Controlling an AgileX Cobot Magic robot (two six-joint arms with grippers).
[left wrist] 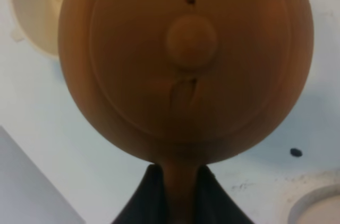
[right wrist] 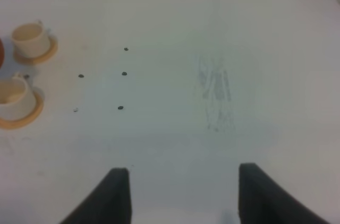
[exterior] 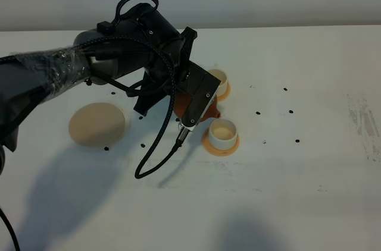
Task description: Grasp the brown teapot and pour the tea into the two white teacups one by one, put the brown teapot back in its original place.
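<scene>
The left hand (left wrist: 179, 181) is closed on the loop handle of the brown teapot (left wrist: 186, 59), with its fingers (left wrist: 151, 197) pressed to either side of the handle. The teapot is held above the bench (exterior: 309, 173) between the far teacup (exterior: 218, 77) and the near teacup (exterior: 222, 131), just beside the near one. Each teacup sits on an orange coaster (exterior: 207, 143). The large beige coaster (exterior: 97, 123) lies well apart from the teapot. The right hand (right wrist: 183, 169) is spread wide and holds nothing.

Bright diffuse light from about one o'clock washes the white table (exterior: 309, 162), soft shadows pool toward seven o'clock, and the close brown teapot (left wrist: 133, 75) is blurred.
</scene>
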